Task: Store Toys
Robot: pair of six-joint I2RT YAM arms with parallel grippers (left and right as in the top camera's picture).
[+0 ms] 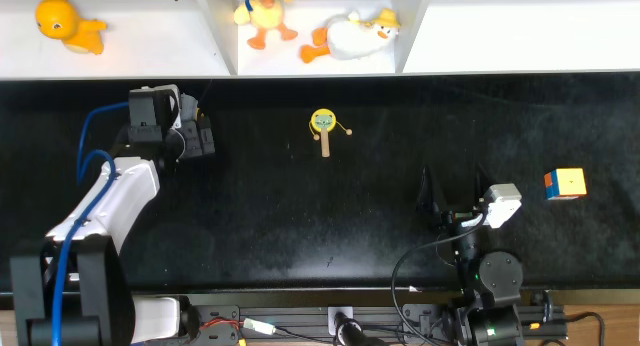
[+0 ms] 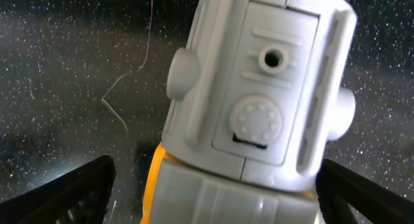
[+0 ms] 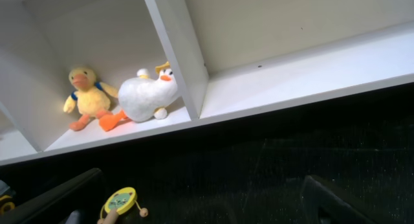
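A white toy robot (image 2: 259, 94) with a grey lower part edged in yellow stands tilted on the black table, close up between the fingers of my left gripper (image 2: 217, 164). The jaws stand wide on either side of it, so the gripper is open. From above, the left gripper (image 1: 198, 136) is at the table's back left, near the shelf. My right gripper (image 1: 452, 191) rests open at the front right with nothing in it. A small yellow rattle drum (image 1: 323, 126) with a wooden handle lies at the table's middle back, also the rattle drum (image 3: 119, 203) ahead of the right gripper (image 3: 202, 179). A colour cube (image 1: 565, 183) sits far right.
A white shelf (image 1: 320, 66) runs along the back edge. Its left bay holds an orange-yellow duck (image 1: 68, 24), its middle bay a yellow plush duck (image 1: 265, 11) and a white plush duck (image 1: 355, 36). The right bay (image 3: 310, 75) is bare.
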